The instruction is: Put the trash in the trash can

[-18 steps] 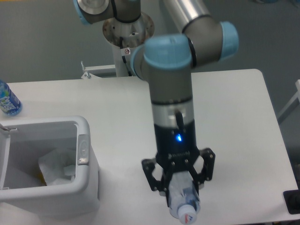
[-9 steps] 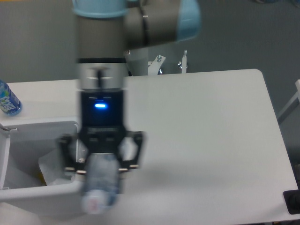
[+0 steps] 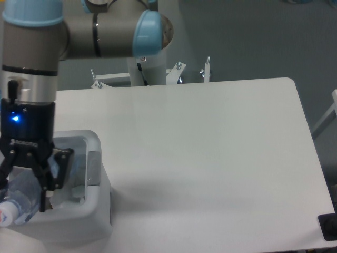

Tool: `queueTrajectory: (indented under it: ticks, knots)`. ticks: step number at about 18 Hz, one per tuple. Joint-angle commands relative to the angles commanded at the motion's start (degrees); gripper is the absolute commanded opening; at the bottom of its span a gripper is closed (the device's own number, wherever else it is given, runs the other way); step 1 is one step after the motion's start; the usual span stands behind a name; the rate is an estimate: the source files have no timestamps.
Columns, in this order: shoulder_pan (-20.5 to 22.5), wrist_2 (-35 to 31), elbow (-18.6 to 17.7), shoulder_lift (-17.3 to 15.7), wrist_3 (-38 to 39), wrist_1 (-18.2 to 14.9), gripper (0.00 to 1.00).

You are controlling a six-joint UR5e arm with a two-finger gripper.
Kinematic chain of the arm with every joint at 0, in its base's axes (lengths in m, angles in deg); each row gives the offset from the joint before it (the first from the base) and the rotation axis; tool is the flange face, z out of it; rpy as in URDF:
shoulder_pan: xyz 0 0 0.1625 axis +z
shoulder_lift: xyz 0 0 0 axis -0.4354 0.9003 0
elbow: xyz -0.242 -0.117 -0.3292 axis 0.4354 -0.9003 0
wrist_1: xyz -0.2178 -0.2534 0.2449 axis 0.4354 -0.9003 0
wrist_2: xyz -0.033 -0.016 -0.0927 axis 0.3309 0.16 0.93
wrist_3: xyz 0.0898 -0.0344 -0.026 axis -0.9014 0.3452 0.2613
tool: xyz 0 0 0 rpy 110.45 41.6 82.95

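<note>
Camera view: a white table (image 3: 210, 153) is seen against grey flooring. Above the white trash can (image 3: 97, 211), the crushed bottle (image 3: 16, 203) is clamped by the gripper (image 3: 26, 182).

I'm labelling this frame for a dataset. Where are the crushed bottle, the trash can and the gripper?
crushed bottle (image 3: 18, 203): fixed camera, clear body.
trash can (image 3: 100, 208): fixed camera, right rim.
gripper (image 3: 26, 184): fixed camera, midway between the fingers.

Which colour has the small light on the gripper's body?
Blue. The light glows on the dark body above the gripper, plain in the fixed camera view.
</note>
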State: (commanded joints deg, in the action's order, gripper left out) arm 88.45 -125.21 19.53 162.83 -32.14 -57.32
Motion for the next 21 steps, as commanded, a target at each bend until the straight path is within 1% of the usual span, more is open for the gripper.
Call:
queueTrajectory:
  ticks: [2,4,8,10,11,12,13,15,16,17,19,21]
  knots:
    - [0.26,-0.26,0.0,-0.17,0.0,0.0,1.0]
    - [2.18,-2.1,-0.79,-0.96,-0.44,-0.09,1.0]
    - [10.0,-7.81,-1.58,-1.84,-2.19,-0.44,1.0]
    - [13.34,-12.11,-2.72,-2.37,-5.96,-0.79,1.0]
    - [15.19,-14.13,-3.68,-3.16,-7.98,-0.97,1.0]
    - [15.81,-16.07,-4.82,-3.51,-10.87,-1.32,1.0]
    - [16.26,-18.52,-5.97,-4.04,-14.9,-2.28,1.0]
    - [18.62,-22.75,-8.34,-5.97,-23.95,-5.78,1.0]
    - [19.94,-23.46,-10.26,-7.28,-27.3,-8.06,1.0]
    - [21.34,-23.55,-12.02,-8.6,-29.94,-9.48,1.0]
    - [23.37,-23.29,-12.92,-10.63,-34.78,-11.24,1.0]
    - [24.52,-23.03,-12.83,-11.95,-38.48,-15.71,1.0]
